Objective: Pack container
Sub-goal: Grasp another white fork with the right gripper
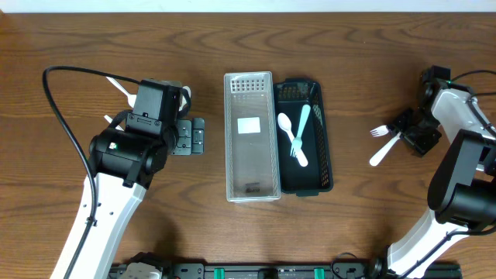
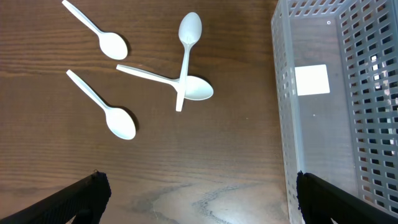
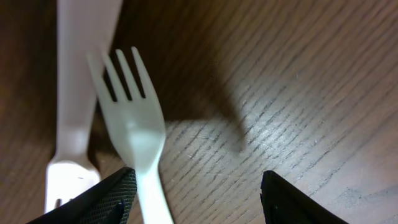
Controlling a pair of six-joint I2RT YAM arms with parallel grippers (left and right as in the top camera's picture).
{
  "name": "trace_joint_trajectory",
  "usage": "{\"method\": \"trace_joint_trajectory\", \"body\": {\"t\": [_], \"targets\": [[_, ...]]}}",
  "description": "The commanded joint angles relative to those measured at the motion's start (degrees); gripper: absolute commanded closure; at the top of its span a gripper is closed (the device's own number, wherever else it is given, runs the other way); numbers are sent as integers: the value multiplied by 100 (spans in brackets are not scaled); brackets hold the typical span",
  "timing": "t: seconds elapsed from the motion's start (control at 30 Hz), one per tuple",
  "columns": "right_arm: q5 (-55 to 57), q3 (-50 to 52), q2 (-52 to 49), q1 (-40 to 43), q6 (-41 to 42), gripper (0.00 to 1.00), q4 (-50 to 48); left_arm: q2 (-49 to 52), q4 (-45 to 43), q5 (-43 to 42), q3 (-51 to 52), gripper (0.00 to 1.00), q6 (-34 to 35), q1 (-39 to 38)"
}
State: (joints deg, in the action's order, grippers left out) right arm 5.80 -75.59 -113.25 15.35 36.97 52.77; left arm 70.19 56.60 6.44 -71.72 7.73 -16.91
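The right gripper (image 3: 196, 182) stood open astride a white plastic fork (image 3: 134, 124), well right of the black slotted plastic tray (image 1: 324, 174). Grasping seemed the step in hand; the next move called for closing on its handle.

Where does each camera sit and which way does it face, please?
Overhead: above the table, facing down on clear perforated plastic basket and black plastic tray; left arm and right arm show.
Left wrist: above four white plastic spoons beside the basket, facing down; left gripper shows.
Right wrist: low over two white plastic forks; right gripper shows.
Overhead shares the basket with left wrist, forks with right wrist.
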Motion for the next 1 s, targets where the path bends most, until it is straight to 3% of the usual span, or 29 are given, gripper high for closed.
{"method": "trace_joint_trajectory", "body": {"t": [0.0,0.63,0.7,0.87,0.97], "targets": [[7,48,-57,33,-90,32,-39,-22,13,70,-92,2,46,28],[-26,535,-57,33,-254,33,-439,-22,13,70,-94,2,46,28],[-26,551,-57,31,-254,37,-442,-22,11,70,-94,2,46,28],[-79,553,-57,33,-254,68,-439,-22,9,70,-94,2,46,28],[-168,553,-57,33,-254,77,-461,-22,9,70,-94,2,46,28]]}}
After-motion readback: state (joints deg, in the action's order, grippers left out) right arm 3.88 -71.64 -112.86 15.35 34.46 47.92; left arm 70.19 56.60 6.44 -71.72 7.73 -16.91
